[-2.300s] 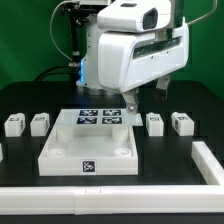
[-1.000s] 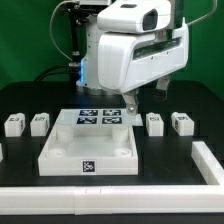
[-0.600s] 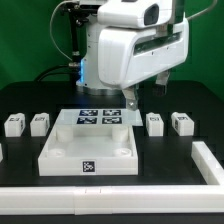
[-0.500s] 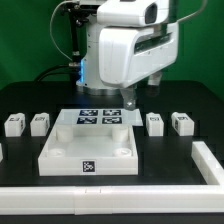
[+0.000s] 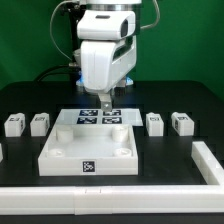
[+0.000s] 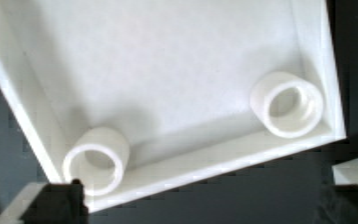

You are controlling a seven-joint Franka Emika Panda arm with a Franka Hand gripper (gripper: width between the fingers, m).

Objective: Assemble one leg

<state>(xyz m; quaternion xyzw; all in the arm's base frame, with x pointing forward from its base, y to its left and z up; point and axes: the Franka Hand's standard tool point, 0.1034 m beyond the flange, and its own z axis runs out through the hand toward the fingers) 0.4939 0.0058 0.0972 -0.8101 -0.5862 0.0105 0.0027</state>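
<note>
Exterior view: white robot arm (image 5: 103, 55) at 12 o'clock of large white square socketed panel (image 5: 88, 150), thin white marker board (image 5: 100, 117) between them, gripper (image 5: 104, 100) jaw gap unreadable, small white tagged plastic legs (image 5: 39, 123) at panel's 10 o'clock, further legs (image 5: 154, 122) at 2 o'clock.

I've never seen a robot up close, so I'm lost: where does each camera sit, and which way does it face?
Exterior view: off the arm, facing it, looking slightly down on the table; arm and hand show.
Wrist view: on the wrist, looking down at the white panel and two round sockets; both gripper fingers show in the bottom corners.
Both see the white panel.
</note>
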